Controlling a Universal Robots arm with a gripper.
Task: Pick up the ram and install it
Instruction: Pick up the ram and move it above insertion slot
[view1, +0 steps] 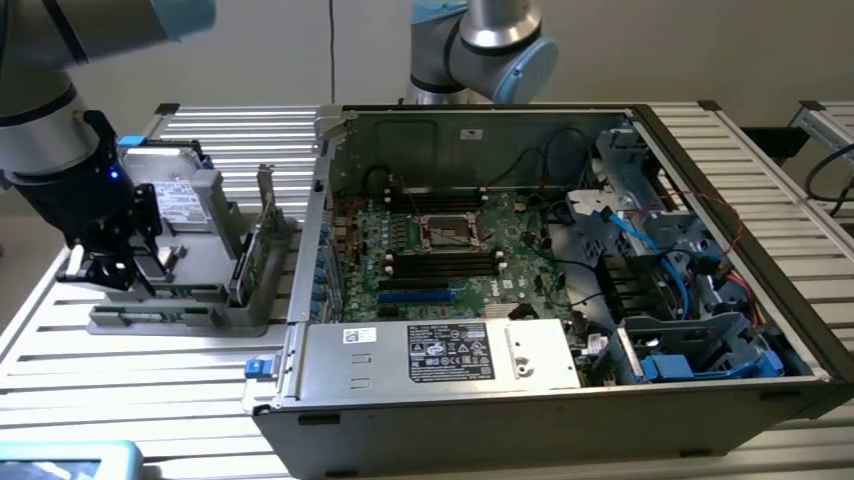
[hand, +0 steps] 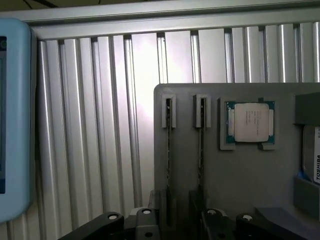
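Two ram sticks (hand: 168, 150) (hand: 201, 150) stand on edge in the slots of a grey parts holder (hand: 240, 175). In the wrist view my gripper (hand: 177, 225) hangs near them, part open, its black fingers (hand: 110, 220) by the lower ends of the sticks and holding nothing. In the exterior view the gripper (view1: 114, 262) is low over the same holder (view1: 160, 320), at the exterior view's left. The open computer case (view1: 534, 400) lies to the right of it. Its motherboard (view1: 441, 250) shows black memory slots (view1: 441, 265).
On the holder also sit a processor chip (hand: 249, 122) and a hard drive (hand: 312, 160). A pale blue device (hand: 15, 120) lies beside the holder on the slatted metal table (hand: 100, 125). A second arm (view1: 481, 50) stands behind the case. Cables and a power supply (view1: 441, 355) crowd the case.
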